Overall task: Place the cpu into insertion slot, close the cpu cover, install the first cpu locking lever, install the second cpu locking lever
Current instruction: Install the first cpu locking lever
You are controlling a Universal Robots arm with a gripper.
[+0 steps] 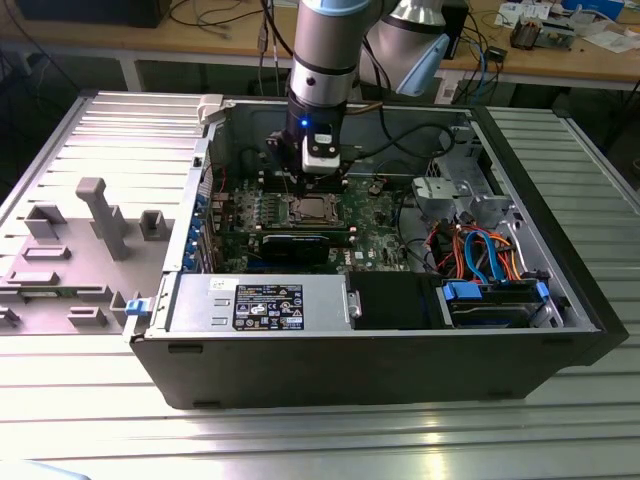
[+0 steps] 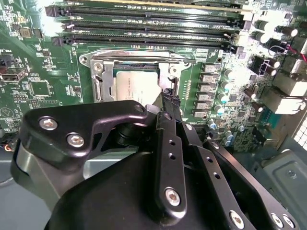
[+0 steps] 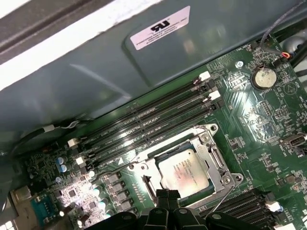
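In the exterior view, the arm reached down into the open computer case [image 1: 380, 330], which lay on the ribbed metal bench [image 1: 90, 130], and the tool [image 1: 312, 178] hung just above the insertion slot [image 1: 310, 209] on the green circuit board [image 1: 375, 232]. In the second wrist view, the tool [image 2: 169, 99] had its black fingers [image 2: 171, 103] drawn together at the tips, gripping nothing, poised over one edge of the socket. The cpu [image 2: 135, 85] sat seated in the insertion slot [image 2: 103, 81], with the cpu cover [image 2: 132, 55] framing it beside the long memory slots [image 2: 148, 24]. In the first wrist view, the cpu [image 3: 184, 168] lay flat in the slot with the cpu cover [image 3: 217, 155] down around it, and the fingertips [image 3: 167, 196] met just beside its rim.
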